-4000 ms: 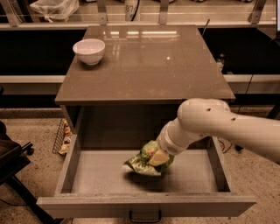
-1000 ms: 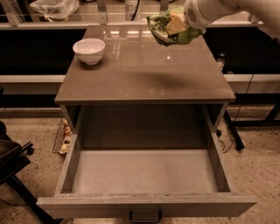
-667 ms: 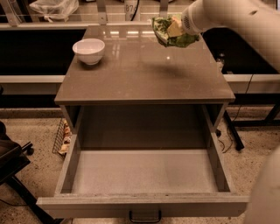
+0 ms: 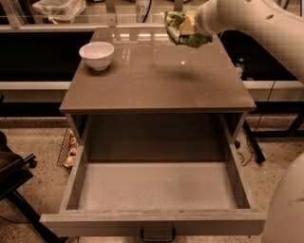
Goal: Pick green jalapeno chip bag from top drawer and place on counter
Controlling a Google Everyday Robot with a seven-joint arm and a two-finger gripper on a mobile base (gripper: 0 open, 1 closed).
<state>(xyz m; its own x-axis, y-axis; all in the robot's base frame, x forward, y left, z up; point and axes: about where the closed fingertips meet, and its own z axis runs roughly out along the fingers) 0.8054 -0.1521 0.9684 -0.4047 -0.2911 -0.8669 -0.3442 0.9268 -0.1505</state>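
Note:
The green jalapeno chip bag (image 4: 181, 29) hangs crumpled in my gripper (image 4: 186, 27), in the air above the far right part of the counter (image 4: 156, 76). The gripper is opening around the bag, and my white arm (image 4: 251, 21) reaches in from the upper right. The top drawer (image 4: 156, 190) is pulled fully out below the counter, its inside bare, its dark handle (image 4: 157, 235) at the bottom edge of the view.
A white bowl (image 4: 97, 54) stands on the counter's far left corner. A clear plastic bag (image 4: 57, 8) lies on the shelf behind. A wire basket (image 4: 66, 147) sits on the floor at the left, and part of the robot body (image 4: 285, 204) fills the lower right corner.
The bag was lifted out of the drawer and carried up over the counter's far right; over the last second it moved only slightly toward the back.

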